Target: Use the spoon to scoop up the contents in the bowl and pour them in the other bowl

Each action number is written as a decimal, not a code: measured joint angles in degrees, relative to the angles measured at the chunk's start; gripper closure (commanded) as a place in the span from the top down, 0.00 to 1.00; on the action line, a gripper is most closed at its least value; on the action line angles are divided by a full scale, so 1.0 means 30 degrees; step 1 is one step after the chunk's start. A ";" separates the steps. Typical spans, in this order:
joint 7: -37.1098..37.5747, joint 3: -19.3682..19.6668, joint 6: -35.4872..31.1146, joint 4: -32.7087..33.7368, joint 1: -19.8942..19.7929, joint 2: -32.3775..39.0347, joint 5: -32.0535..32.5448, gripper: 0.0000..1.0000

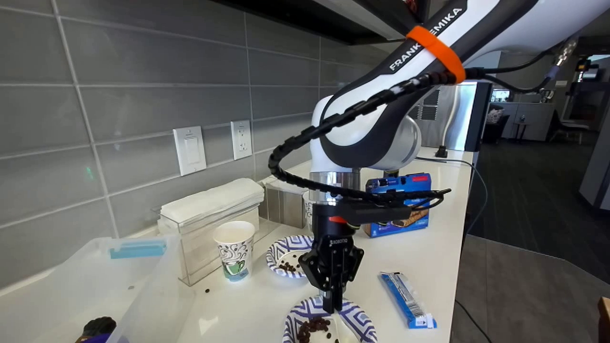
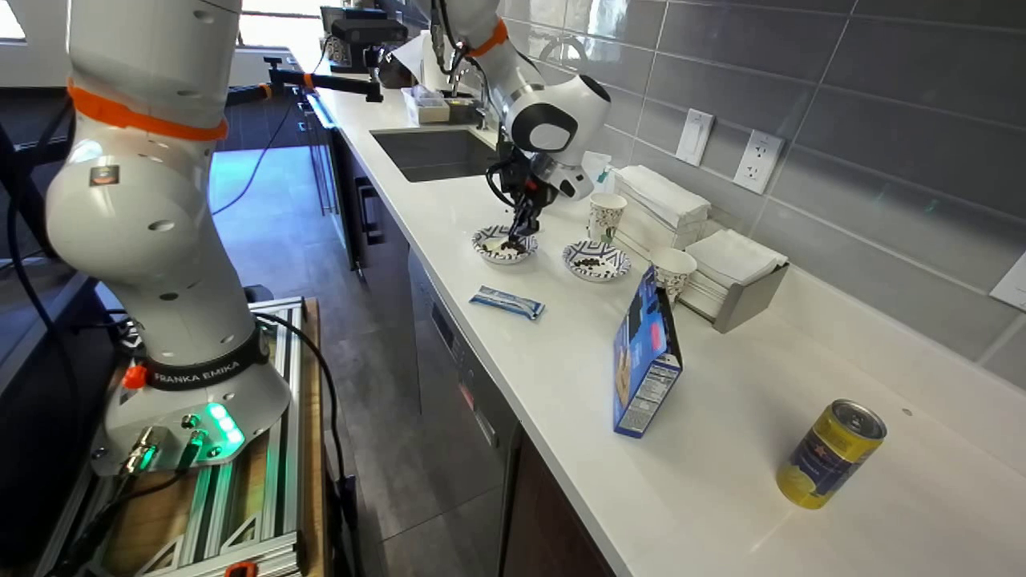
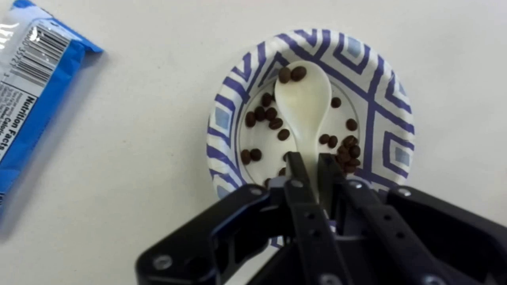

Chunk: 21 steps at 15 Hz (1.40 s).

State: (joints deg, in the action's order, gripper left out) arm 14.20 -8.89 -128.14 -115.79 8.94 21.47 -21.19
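My gripper [image 3: 311, 162] is shut on the handle of the cream-white spoon [image 3: 304, 99], pointing down over a paper bowl [image 3: 222, 118] with a blue-violet pattern. Two dark brown beans lie at the spoon's tip; the rest of its hollow looks bare. More of the contents [image 3: 271, 114] are scattered across this bowl, with a small heap on the right, partly behind a finger. In both exterior views the gripper [image 1: 332, 302] hangs low at this bowl [image 2: 482, 247]. The other bowl [image 1: 272, 257], of matching pattern, sits closer to the wall and holds some beans [image 1: 287, 267].
A blue-and-white packet [image 1: 407, 300] lies beside the near bowl. Paper cups [image 1: 236, 247], napkin holders [image 1: 212, 209] and a clear plastic bin [image 1: 159, 286] stand along the wall. A blue box [image 2: 641, 361] and a yellow can [image 2: 834, 453] are farther along the counter.
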 measured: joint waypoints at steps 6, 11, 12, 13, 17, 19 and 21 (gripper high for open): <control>0.1810 0.0181 0.0004 0.0537 -0.0495 -0.0024 -0.2081 0.03; 0.3727 0.0802 -0.0005 0.1535 -0.1210 -0.0212 -0.4203 0.03; 0.4111 0.1047 -0.0006 0.1698 -0.1383 -0.0321 -0.4487 0.03; 0.4437 0.1272 -0.0008 0.1816 -0.1509 -0.0418 -0.4615 0.03; 0.5598 0.2272 -0.0130 0.2125 -0.1943 -0.0845 -0.4685 0.03; 0.5940 0.2634 -0.0517 0.2134 -0.2077 -0.0992 -0.4685 0.03; 0.6054 0.2865 -0.1473 0.2131 -0.2134 -0.1024 -0.4630 0.03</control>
State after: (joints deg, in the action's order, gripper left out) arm 32.36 -0.30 -132.56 -109.40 2.54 18.40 -35.08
